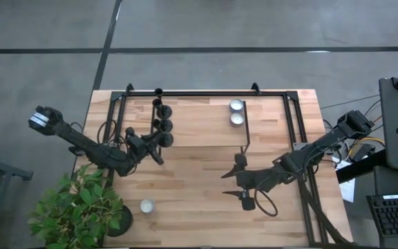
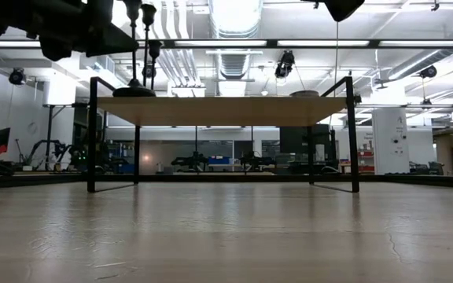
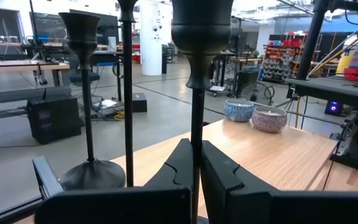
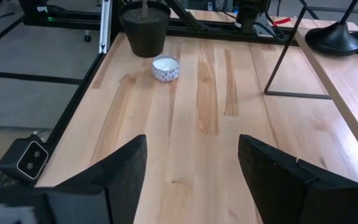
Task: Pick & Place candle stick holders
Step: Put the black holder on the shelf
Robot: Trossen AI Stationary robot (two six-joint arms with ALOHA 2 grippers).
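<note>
My left gripper point(image 3: 194, 180) is clamped on the upright stem of a black candle stick holder point(image 3: 197, 74) on the raised shelf point(image 1: 199, 111). My right gripper point(image 4: 191, 168) gapes empty, and the lone whitish cup point(image 4: 165, 67) sits straight ahead of it across the bench point(image 4: 216, 124), but that arm stays still.

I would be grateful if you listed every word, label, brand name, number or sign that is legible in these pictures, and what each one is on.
No text can be read in any view.
The patterned cups on the shelf carry decoration, not letters.
The red shelving in the room behind shows only blurred shapes.
The small grey block beside the table has round marks, no lettering.
</note>
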